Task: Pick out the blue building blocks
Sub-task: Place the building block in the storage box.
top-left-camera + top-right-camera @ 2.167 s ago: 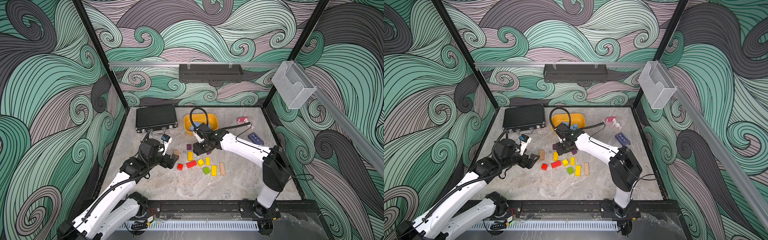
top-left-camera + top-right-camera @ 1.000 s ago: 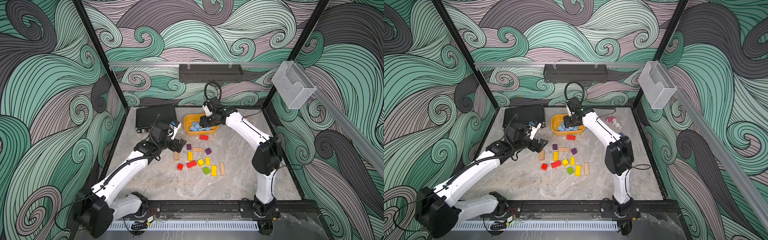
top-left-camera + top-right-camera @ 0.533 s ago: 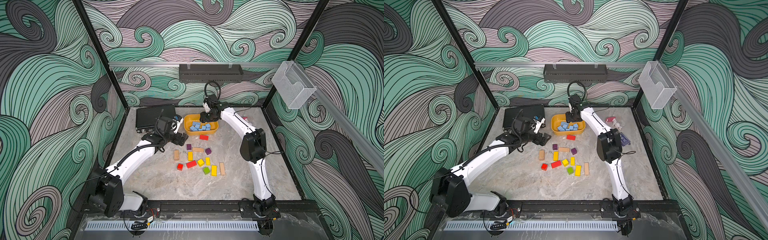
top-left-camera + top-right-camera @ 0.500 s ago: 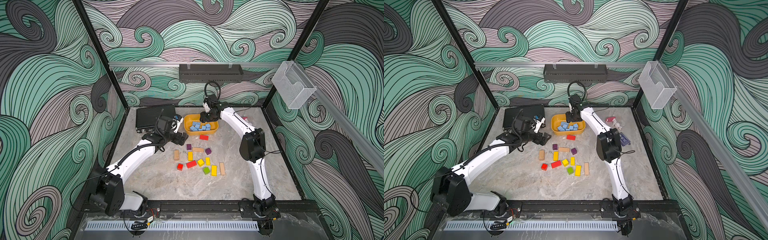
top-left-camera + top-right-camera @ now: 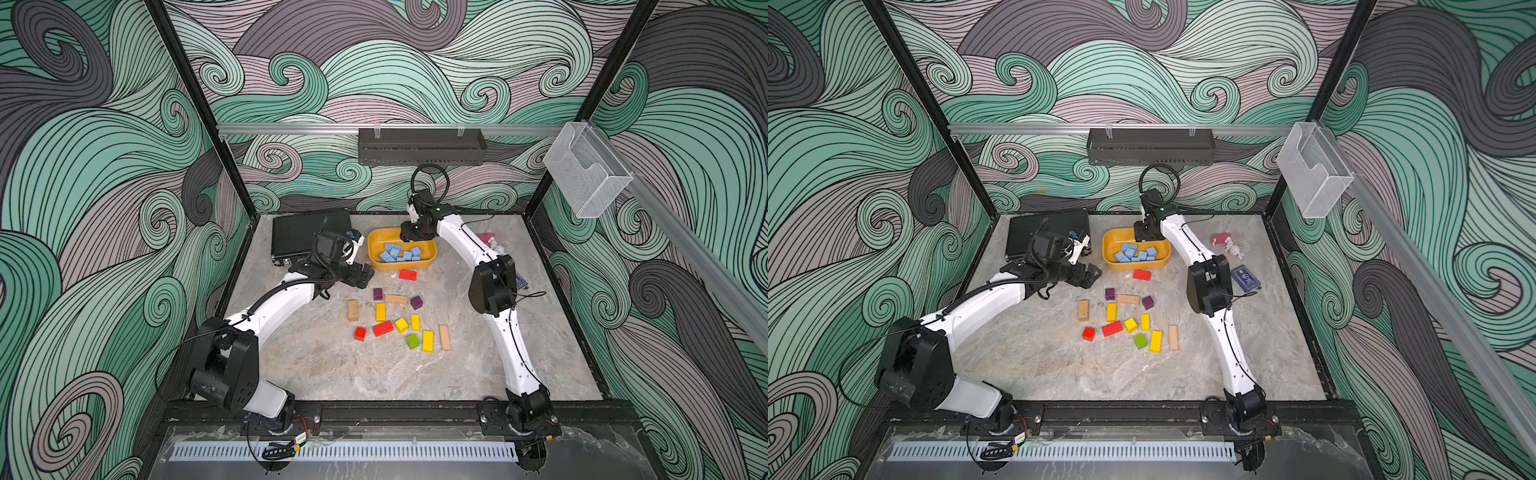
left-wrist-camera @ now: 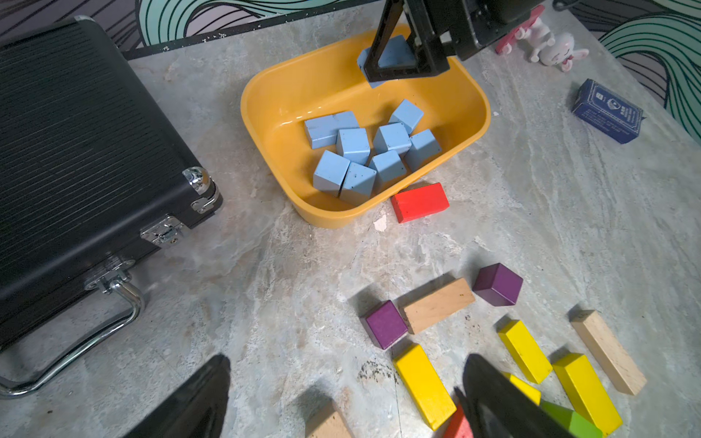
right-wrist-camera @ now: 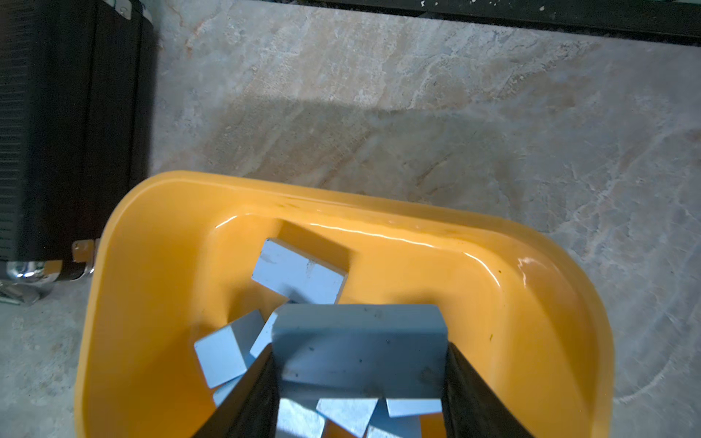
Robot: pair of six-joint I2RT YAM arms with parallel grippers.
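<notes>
Over the yellow plastic tub (image 6: 265, 113), the right gripper (image 5: 417, 232) pinches one small light-blue wooden block (image 7: 358, 341).
The block hangs above the tub's far side, held between both black fingers (image 7: 250, 398). More light-blue wooden blocks (image 6: 354, 146) lie in a heap inside the tub, at the side nearer the robot. The left gripper (image 6: 345, 383) hangs over the grey stone counter (image 5: 332, 374), near the black ridged case (image 5: 309, 232), with its jaws spread wide and nothing between them. A red wooden brick (image 6: 419, 201) lies on the counter, just beside the tub's near wall. Purple, tan, yellow, red and green wooden blocks (image 5: 401, 324) lie scattered on the counter, apart from the tub.
</notes>
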